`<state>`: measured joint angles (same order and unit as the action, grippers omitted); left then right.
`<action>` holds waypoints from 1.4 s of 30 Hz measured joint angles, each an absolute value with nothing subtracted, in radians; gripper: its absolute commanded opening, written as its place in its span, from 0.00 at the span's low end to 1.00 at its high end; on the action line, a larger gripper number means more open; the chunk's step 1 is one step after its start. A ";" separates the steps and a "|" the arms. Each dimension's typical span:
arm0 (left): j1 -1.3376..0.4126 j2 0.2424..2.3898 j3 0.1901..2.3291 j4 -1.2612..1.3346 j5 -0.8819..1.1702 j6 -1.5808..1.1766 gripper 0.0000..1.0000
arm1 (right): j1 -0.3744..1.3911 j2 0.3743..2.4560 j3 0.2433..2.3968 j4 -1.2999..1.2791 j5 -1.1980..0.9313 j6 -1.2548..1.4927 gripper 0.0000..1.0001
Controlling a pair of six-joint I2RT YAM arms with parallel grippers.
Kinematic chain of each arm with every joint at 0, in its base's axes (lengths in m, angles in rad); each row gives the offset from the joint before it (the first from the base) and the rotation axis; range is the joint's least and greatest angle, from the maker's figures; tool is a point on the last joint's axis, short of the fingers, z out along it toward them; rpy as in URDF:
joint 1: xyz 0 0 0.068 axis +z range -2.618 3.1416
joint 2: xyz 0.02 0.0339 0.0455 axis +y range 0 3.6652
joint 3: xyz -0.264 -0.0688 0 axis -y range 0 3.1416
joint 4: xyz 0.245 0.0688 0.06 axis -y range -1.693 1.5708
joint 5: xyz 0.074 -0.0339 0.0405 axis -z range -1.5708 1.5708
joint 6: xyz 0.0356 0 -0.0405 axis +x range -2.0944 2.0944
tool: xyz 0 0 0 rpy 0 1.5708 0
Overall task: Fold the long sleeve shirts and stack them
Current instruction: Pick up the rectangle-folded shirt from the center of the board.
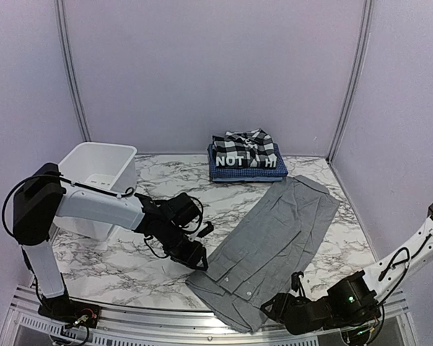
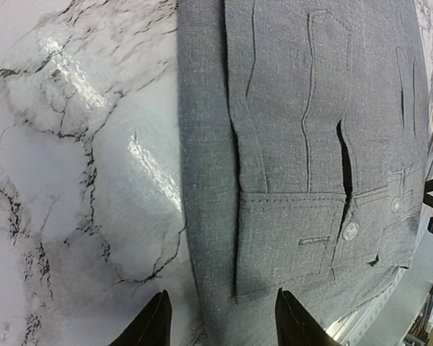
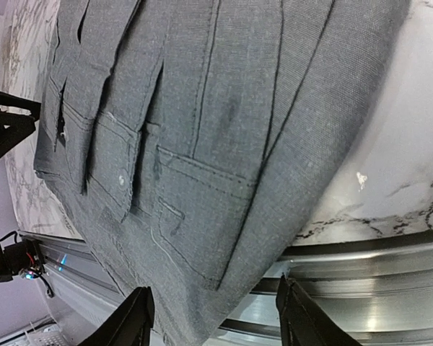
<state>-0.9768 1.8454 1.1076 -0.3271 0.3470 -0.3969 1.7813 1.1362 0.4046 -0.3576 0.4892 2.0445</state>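
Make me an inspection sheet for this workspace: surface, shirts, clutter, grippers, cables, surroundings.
Surface: marble table, metal rail along the near edge.
Job's things: grey shirt flat, diagonal, sleeves folded in, near end over the rail; plaid shirt on black shirt on blue shirt, folded, at the far edge.
Clutter: white tub at left.
Grippers: left gripper open, fingers astride the grey shirt's edge; right gripper open at its near corner.
Cables: black cables looped on both arms.
Surroundings: plain walls.

At the far edge of the worktop [image 1: 166, 180] I can't read the lettering on the black shirt [image 1: 231, 161]: the plaid shirt [image 1: 244, 143] covers its middle. My left arm [image 1: 94, 205] hides the near wall of the tub [image 1: 123, 153].
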 measured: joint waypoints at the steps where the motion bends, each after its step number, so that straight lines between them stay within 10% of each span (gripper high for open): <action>1: -0.973 1.847 1.110 -0.329 0.353 -0.390 0.55 | 1.781 1.136 0.398 -0.346 0.500 2.048 0.57; 14: -0.952 1.911 1.170 -0.334 0.463 -0.327 0.54 | 1.786 1.100 0.317 -0.235 0.569 2.065 0.48; 42: -0.948 1.977 1.186 -0.318 0.574 -0.405 0.00 | 1.791 1.076 0.231 -0.089 0.640 2.080 0.00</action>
